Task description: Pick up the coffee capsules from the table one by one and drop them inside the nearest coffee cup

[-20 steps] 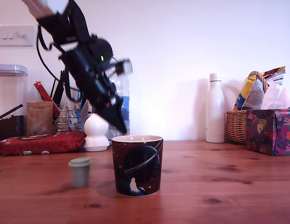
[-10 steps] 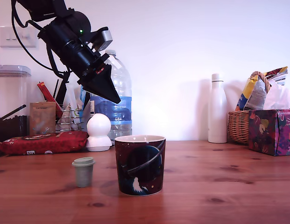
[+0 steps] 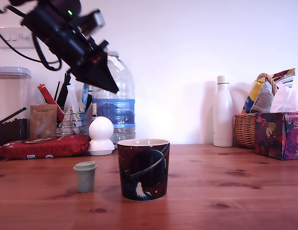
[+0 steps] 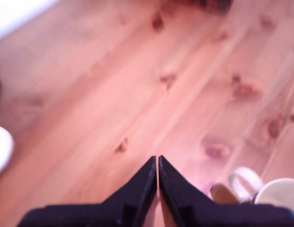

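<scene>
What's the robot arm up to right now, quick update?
Tool shut, empty, high above table. Capsule stands upright beside cup, at exterior view's left. Nothing in the way.

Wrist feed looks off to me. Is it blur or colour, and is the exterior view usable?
Wrist view: soft and washed pinkish, table grain smeared, only the shut tool fairly crisp. Exterior view: mug and capsule sharp, evenly lit with faint shadows; arm slightly motion-blurred.

Tool (image 4: 157, 161) closed, empty, above the table (image 4: 113, 85).
</scene>
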You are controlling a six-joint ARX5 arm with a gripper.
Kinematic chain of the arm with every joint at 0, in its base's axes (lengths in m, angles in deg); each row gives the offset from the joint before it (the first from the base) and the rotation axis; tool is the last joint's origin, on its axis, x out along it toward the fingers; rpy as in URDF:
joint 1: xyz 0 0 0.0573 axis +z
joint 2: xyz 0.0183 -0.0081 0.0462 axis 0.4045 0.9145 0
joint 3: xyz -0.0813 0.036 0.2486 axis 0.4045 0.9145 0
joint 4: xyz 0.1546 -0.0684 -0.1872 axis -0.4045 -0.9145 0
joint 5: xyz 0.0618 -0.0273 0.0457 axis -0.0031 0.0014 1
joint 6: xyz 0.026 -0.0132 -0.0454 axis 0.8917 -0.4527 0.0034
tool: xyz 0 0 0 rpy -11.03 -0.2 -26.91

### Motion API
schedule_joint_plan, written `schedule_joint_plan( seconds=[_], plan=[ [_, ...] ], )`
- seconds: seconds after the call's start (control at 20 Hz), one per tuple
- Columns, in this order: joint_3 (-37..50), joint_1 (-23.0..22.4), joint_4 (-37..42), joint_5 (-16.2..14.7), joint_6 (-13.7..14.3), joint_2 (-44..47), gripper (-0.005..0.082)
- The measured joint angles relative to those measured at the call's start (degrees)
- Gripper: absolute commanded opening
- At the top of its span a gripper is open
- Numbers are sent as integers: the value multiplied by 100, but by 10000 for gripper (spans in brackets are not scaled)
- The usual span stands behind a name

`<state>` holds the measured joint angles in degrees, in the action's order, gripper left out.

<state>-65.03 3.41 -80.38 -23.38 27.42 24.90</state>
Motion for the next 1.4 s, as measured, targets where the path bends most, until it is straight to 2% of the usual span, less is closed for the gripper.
schedule_joint_plan(
  seconds=[0.1,0.55,0.65,0.8,1.2,1.3,1.4],
  plan=[
    [688,0,581,63,-140,-503,-22],
    [3786,0,3314,216,-1132,-1965,-22],
    [4330,0,3807,216,-1204,-2319,-22],
    [5101,0,4546,245,-1491,-2789,-22],
    [6638,-98,5619,640,-2057,-3265,-22],
    [6795,-236,5637,868,-2061,-3303,-22],
    [6889,-341,5624,955,-2063,-3303,-22]
  ],
)
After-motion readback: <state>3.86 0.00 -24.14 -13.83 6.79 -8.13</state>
